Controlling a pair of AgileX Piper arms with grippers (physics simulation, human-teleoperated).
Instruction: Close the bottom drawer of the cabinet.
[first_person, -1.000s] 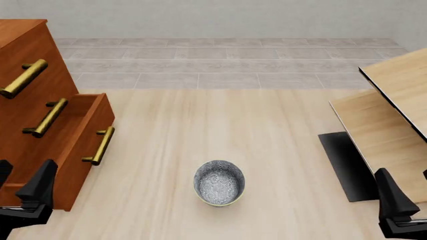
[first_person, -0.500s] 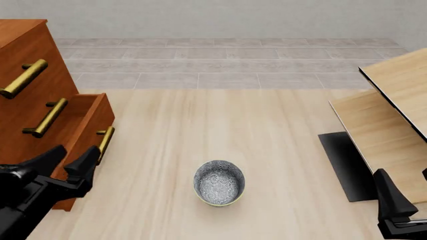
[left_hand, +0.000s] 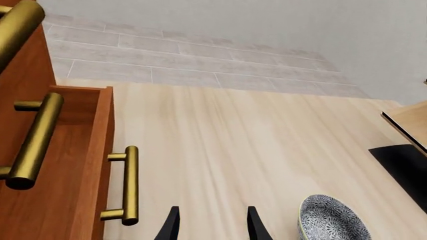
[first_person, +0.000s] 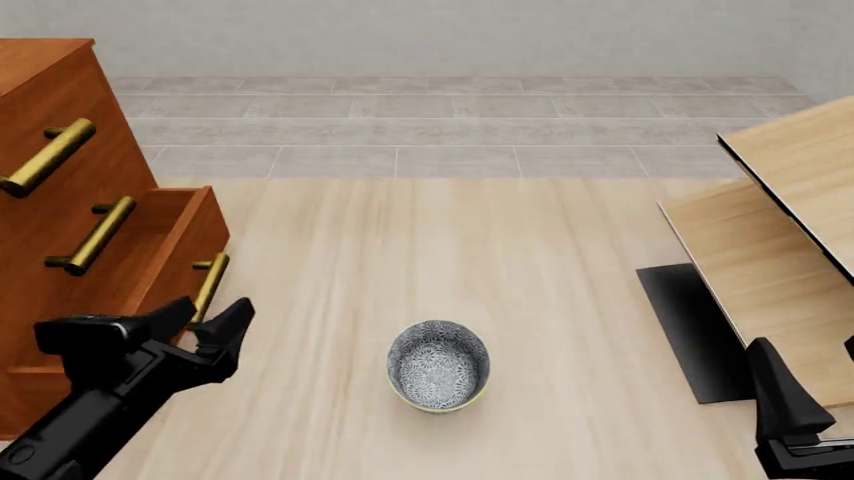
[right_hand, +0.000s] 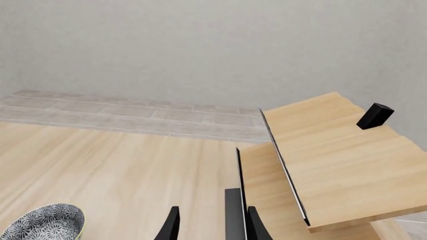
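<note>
The cabinet (first_person: 54, 130) stands at the left, reddish-brown with three brass bar handles. Its bottom drawer (first_person: 160, 300) is pulled out toward the table's middle, and its brass handle (first_person: 207, 288) faces right. My left gripper (first_person: 211, 320) is open and empty, just in front of and below that handle, not touching it. In the left wrist view the left gripper (left_hand: 212, 227) points past the handle (left_hand: 127, 185) on the drawer front (left_hand: 103, 150). My right gripper (first_person: 801, 385) is low at the right edge; the right wrist view shows the right gripper (right_hand: 212, 227) open and empty.
A blue-and-white patterned bowl (first_person: 438, 365) sits on the table just right of the left gripper, and shows in both wrist views (left_hand: 330, 220) (right_hand: 43, 222). Pale wooden panels (first_person: 787, 220) and a black mat (first_person: 694, 330) lie at the right.
My left arm has swung forward and to the right, from the bottom-left corner to just below the bottom drawer's handle. The drawer, bowl and right arm have not moved.
</note>
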